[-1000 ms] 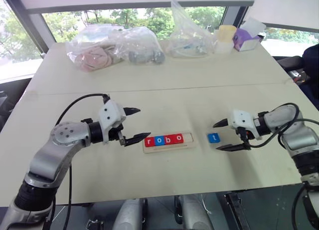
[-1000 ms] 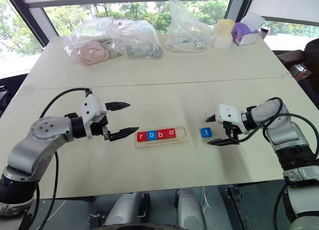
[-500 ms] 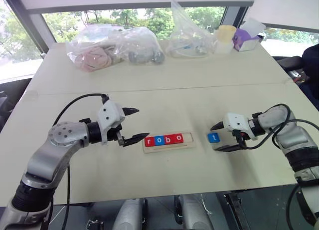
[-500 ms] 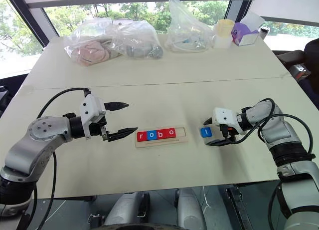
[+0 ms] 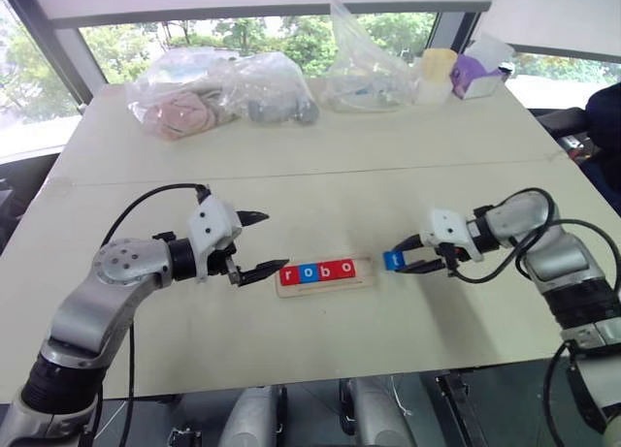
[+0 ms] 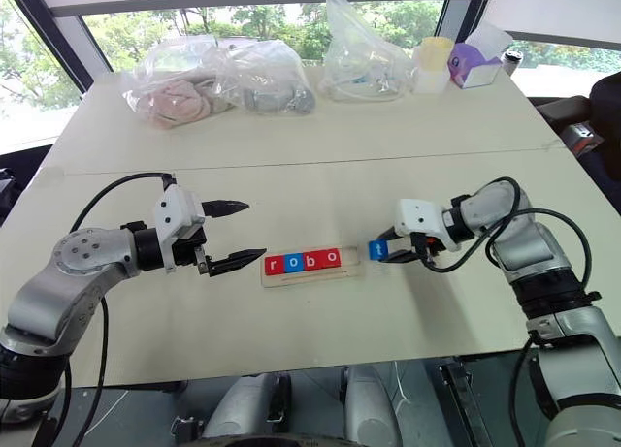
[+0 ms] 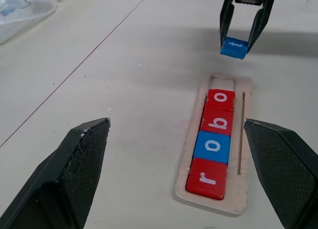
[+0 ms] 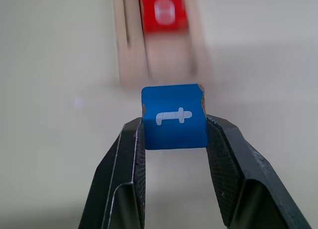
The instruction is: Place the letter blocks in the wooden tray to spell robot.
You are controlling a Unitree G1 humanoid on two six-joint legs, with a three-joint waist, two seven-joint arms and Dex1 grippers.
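Right end effector (image 8: 174, 139) is clamped on the blue t block (image 8: 174, 115), pinching its two opposite side faces, lifted off the table (image 5: 320, 185) just beside the open end of the wooden tray (image 5: 325, 285). Block looks small, rigid and light with slick flat sides, so a centred side grip should keep it square. Tray slot holds r, o, b, o in a row, last cell empty; left end effector (image 5: 254, 243) hangs wide open near the tray's other end.
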